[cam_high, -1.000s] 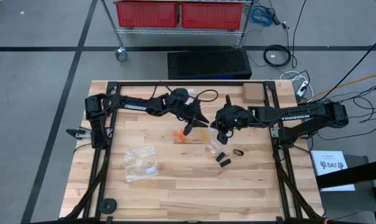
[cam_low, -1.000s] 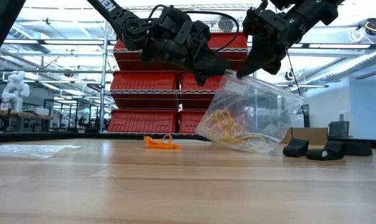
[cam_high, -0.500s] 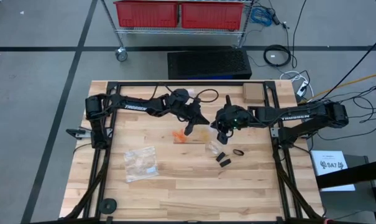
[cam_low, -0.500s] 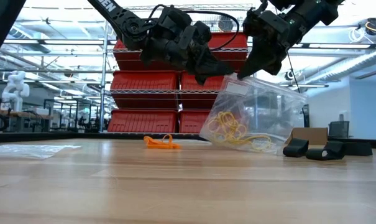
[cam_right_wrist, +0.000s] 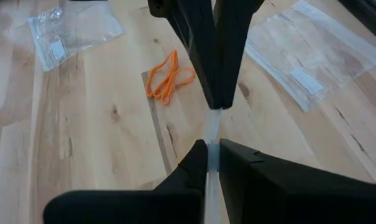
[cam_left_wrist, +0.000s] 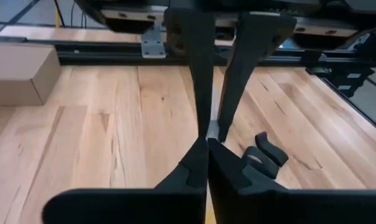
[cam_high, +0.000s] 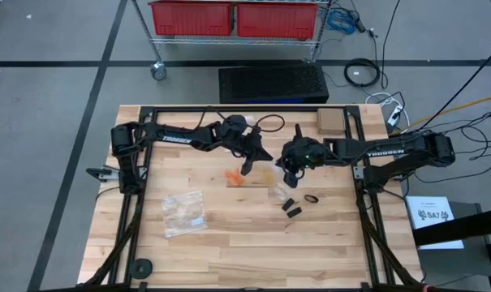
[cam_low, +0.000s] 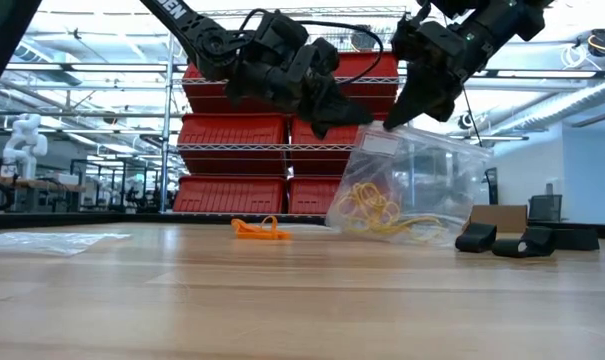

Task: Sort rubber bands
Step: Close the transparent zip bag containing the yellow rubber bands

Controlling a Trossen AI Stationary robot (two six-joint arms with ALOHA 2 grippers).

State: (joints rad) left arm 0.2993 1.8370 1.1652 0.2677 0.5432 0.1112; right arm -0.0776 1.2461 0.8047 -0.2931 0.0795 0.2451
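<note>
Flat clear plastic zip bag (cam_high: 184, 213) lies on the pale wooden table (cam_high: 229, 251) at the left, apart from both arms. Right of it, near table centre, a small bunch of orange rubber bands (cam_low: 260, 229) rests loose on the wood, also visible in the right wrist view (cam_right_wrist: 169, 77). Left gripper (cam_low: 367, 116) sits above the centre, fingers pressed together on the top edge of a second clear plastic zip bag (cam_low: 422, 180). Right gripper (cam_low: 390, 117) meets it tip to tip, fingers likewise pinched shut on the same bag edge, so the bag hangs tilted between them with its lower corner on the table. Pale yellow rubber bands (cam_low: 367, 208) lie in a tangle inside that bag, low against its bottom. Further right, black rubber bands (cam_low: 502, 240) sit as dark curled pieces on the table, just beside the bag, with one black loop (cam_high: 311, 198) lying flat nearby. Brown cardboard box (cam_high: 330, 121) stands at the far right corner.
</note>
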